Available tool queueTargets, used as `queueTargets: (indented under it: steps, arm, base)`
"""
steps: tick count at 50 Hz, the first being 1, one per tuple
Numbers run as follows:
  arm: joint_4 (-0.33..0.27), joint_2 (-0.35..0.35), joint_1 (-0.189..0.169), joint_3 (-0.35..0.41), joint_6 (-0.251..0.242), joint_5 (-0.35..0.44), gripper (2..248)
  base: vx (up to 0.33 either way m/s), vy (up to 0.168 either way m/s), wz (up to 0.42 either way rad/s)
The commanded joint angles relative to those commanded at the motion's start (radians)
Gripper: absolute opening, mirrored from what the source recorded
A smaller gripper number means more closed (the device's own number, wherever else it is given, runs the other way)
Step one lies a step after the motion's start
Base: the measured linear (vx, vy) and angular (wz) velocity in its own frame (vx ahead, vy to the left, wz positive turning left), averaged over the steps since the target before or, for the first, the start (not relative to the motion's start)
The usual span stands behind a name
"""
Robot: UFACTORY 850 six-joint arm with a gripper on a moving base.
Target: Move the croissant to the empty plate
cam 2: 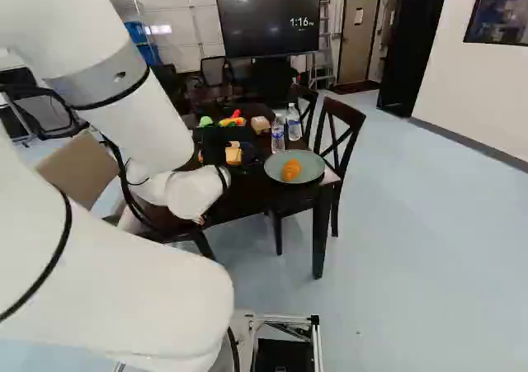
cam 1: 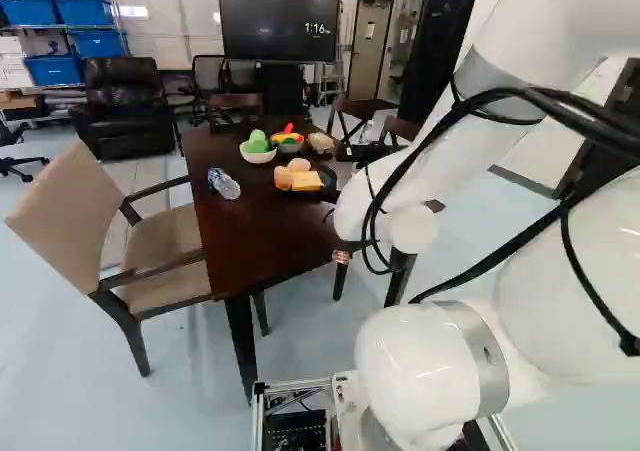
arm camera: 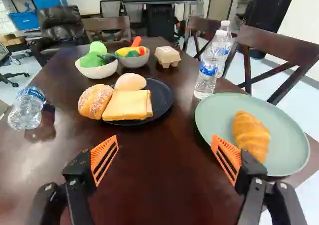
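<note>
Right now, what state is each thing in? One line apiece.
Black gripper with orange pads, open.
Round pale green plate, holding golden croissant.
Round black plate, loaded.
Two clear plastic bottles, upright.
Lone clear plastic bottle, lying down.
White bowl, filled.
Grey bowl, filled.
Small beige egg carton, closed.
Large black screen, lit.

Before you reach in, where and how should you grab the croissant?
I'd come from above and close on the croissant at its thick middle, one finger on each long side. It lies on the green plate, longer than wide and narrowing toward its far end, so the middle should hold better than that tip.
</note>
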Motion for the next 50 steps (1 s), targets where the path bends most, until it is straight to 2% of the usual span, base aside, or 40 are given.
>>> queueTargets:
  steps: [23, 50]
  arm:
    - [0.003, 0.011, -0.011, 0.038, 0.000, 0.065, 247]
    - [0.003, 0.013, -0.012, 0.044, 0.000, 0.076, 247]
  base:
    - [0.000, 0.000, 0.000]
    - [0.000, 0.000, 0.000]
